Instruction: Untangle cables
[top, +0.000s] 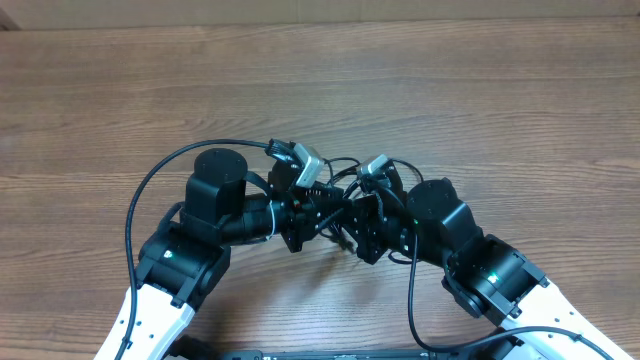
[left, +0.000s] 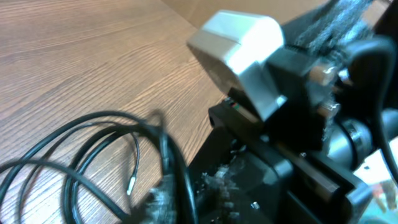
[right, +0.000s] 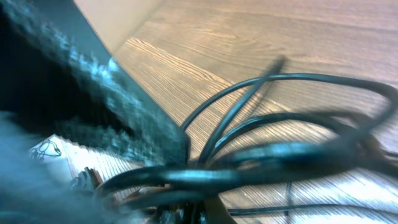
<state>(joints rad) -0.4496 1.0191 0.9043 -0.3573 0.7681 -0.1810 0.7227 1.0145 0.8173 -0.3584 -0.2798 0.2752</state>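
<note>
The cables (top: 341, 172) are a small knot of thin black wires between my two grippers at the middle of the table. My left gripper (top: 312, 218) and right gripper (top: 352, 228) face each other almost touching, the right shut on part of the bundle, the left slightly open. In the left wrist view, loops of cable (left: 93, 127) hang over the wood at the left with a silver plug tip (left: 130, 185), and one strand runs by my finger (left: 166, 198). In the right wrist view, blurred strands (right: 261, 118) fan out from my jaws (right: 199, 208).
The wooden table (top: 320, 90) stretches behind and to both sides. The thick black arm cable (top: 150, 185) arcs left of the left arm, and another (top: 412, 300) loops beside the right arm. The right arm's grey wrist camera (left: 239, 46) fills the left wrist view close ahead.
</note>
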